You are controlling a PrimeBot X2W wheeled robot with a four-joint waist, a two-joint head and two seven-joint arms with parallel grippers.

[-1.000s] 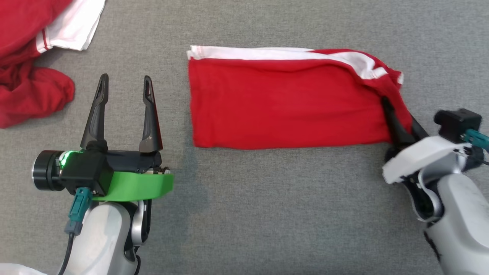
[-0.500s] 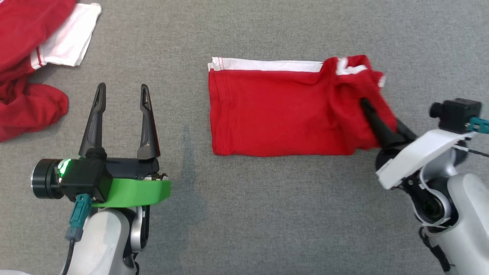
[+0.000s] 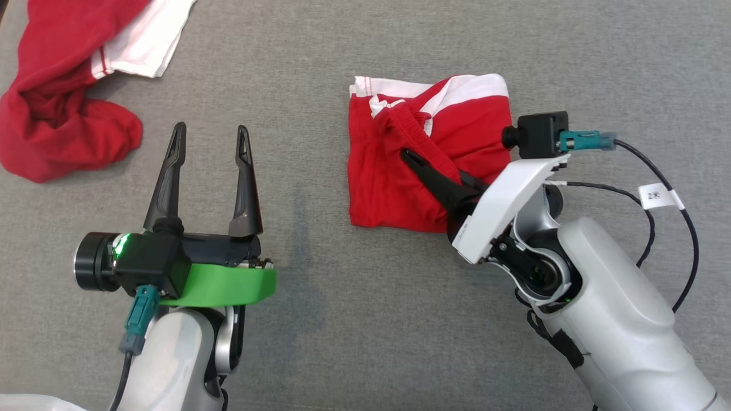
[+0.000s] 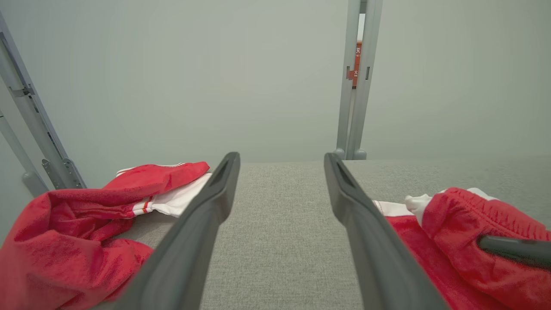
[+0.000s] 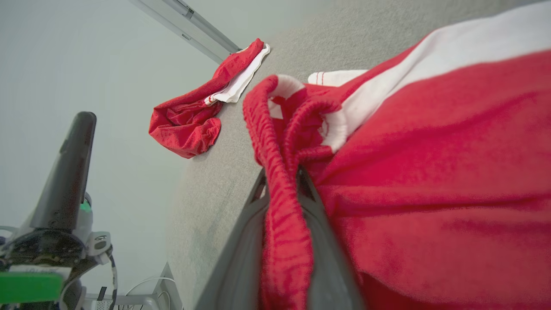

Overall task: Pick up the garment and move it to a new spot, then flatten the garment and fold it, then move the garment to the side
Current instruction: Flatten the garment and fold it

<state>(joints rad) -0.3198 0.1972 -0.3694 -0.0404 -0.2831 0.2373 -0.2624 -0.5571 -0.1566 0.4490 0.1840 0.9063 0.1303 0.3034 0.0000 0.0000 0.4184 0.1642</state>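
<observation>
Near the far left corner of the grey counter (image 3: 342, 319), a crumpled red and white cloth (image 3: 63, 114) is lying in a loose heap, its white part turned towards the far edge. The left wrist view is showing the same heap (image 4: 64, 241) beside slanted metal rails at the counter's left edge.

Nearer the front edge, the left gripper (image 3: 212, 127) is hovering over bare counter with its two dark fingers spread wide and nothing between them. It is pointing towards the far edge and touching neither cloth. In its own view, the fingers (image 4: 280, 156) are framing an empty strip of grey surface.

Right of the middle and well apart from the heap, the garment (image 3: 388, 182), red with a white band, is lying on the counter. Its right part is being held doubled over onto its left part, so that a white stripe is running diagonally across the top layer.

The right gripper (image 3: 408, 155) is reaching in from the right front and pinching the garment's gathered red hem. One finger is lying on top of the cloth and the other is hidden under it. The right wrist view is showing the ribbed hem clamped between the nearly closed fingers (image 5: 282, 185), with the rest of the garment (image 5: 430, 172) draping to the right.

A black cable carrying a white tag (image 3: 661, 197) is looping beside the right arm.
</observation>
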